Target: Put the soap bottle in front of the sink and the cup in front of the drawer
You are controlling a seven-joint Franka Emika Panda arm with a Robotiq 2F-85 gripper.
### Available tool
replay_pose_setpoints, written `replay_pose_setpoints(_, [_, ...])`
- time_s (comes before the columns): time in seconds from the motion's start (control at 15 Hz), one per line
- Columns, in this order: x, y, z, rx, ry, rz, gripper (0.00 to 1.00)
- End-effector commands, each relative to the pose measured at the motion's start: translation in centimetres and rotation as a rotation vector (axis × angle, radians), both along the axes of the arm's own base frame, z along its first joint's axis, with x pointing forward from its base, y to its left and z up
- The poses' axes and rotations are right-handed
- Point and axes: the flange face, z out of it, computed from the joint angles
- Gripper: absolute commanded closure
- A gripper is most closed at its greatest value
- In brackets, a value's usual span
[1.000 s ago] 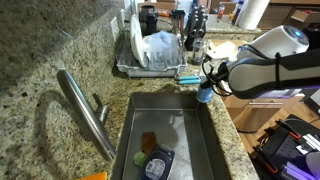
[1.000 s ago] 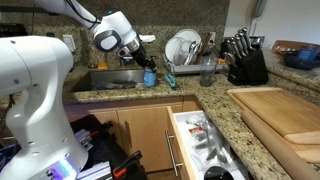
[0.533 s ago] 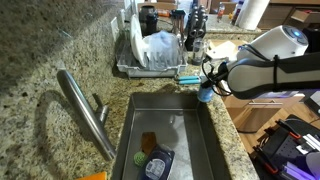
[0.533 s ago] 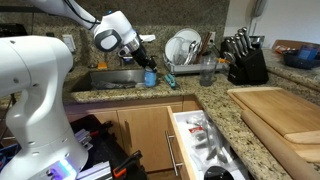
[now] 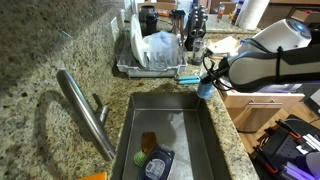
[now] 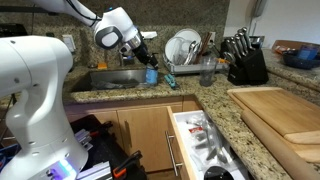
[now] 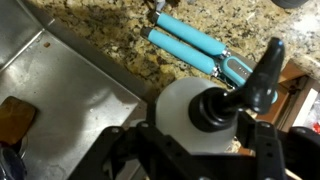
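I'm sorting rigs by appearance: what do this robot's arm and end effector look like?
The arm is made of bulky, rounded white shells with darker bands at the joints. The end effector is black and blocky, with dark fingers. No markings are legible.

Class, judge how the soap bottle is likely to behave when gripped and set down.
The soap bottle looks small and plastic, so probably light and slightly squeezable in the gripper. Its smooth round body may slip. Narrow with a pump top, it could tip when set on the granite counter.
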Motion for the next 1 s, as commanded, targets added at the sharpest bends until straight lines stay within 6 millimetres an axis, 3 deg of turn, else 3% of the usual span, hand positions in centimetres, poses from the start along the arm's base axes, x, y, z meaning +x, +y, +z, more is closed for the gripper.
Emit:
replay_pose_setpoints(0.0, [0.1, 0.5, 1.2, -0.012, -0.034, -0.002, 0.56])
replay_pose_setpoints(0.47, [0.7, -2.8, -2.4, -0.136, 0.070, -0.081, 0.56])
replay_pose_setpoints(0.67, [1.5, -3.6, -1.7, -0.153, 0.077, -0.100, 0.52])
replay_pose_setpoints(0.73, [1.9, -3.5, -1.4, -0.136, 0.068, -0.103, 0.17])
replay_pose_setpoints(0.93, [2.6, -2.2, -0.5, -0.088, 0.043, -0.080, 0.01])
